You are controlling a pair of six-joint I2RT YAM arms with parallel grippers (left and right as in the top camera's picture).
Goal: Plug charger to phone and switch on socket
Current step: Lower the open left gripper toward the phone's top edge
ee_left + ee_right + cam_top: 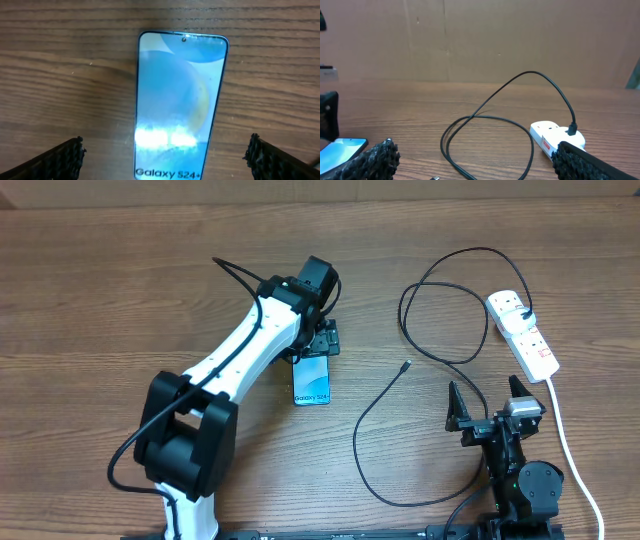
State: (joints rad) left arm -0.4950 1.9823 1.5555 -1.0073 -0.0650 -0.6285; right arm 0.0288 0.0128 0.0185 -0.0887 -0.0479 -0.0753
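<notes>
The phone (pixel 311 383) lies flat on the table, light blue screen up, "Galaxy" text at its near end. My left gripper (pixel 318 340) is open, hovering over the phone's far end; in the left wrist view the phone (pixel 177 100) lies between the two spread fingers, untouched. The charger cable (pixel 372 425) loops across the table; its small connector (pixel 405 366) lies free on the wood and its black plug (pixel 527 316) sits in the white socket strip (pixel 522 332). My right gripper (pixel 490 402) is open and empty, near the front edge, below the strip. The strip (pixel 551 137) and the cable loop (pixel 485 142) show in the right wrist view.
The strip's thick white cord (pixel 572 465) runs from its near end down past the right arm's base to the front edge. The table (pixel 100 300) is brown wood. A brown board wall (pixel 480 40) stands behind the table.
</notes>
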